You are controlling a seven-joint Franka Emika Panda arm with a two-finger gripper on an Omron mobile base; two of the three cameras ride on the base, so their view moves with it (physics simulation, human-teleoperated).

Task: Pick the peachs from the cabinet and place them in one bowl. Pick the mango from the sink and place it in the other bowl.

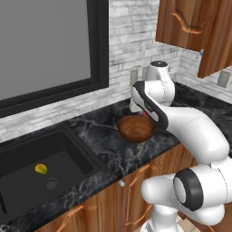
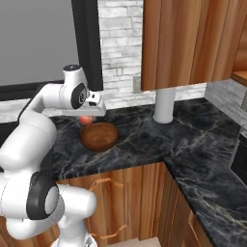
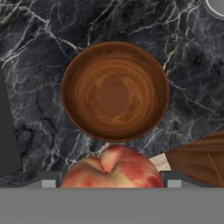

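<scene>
1. Gripper [image 3: 111,181] at bottom centre of hand view, clamped on a peach [image 3: 111,168]; the fruit sits btwn the two dark tips.
2. Right base view: peach [image 2: 86,119] shows as a reddish spot under the hand, left of centre, just above the wooden bowl's far rim.
3. Wooden bowl [image 3: 114,91] dead centre of hand view, nothing in it, on black marble counter [image 3: 39,52]. In left base view the bowl [image 1: 136,128] is mid-frame, partly behind the arm.
4. Mango [image 1: 41,169] lower left of left base view, lying in the black sink [image 1: 72,152] basin, near the round drain [image 1: 50,183].
5. Wooden cabinet [image 2: 193,43] upper right of right base view, door open.
6. Grey cylinder [image 2: 164,106] stands on the counter right of the bowl, well apart.
</scene>
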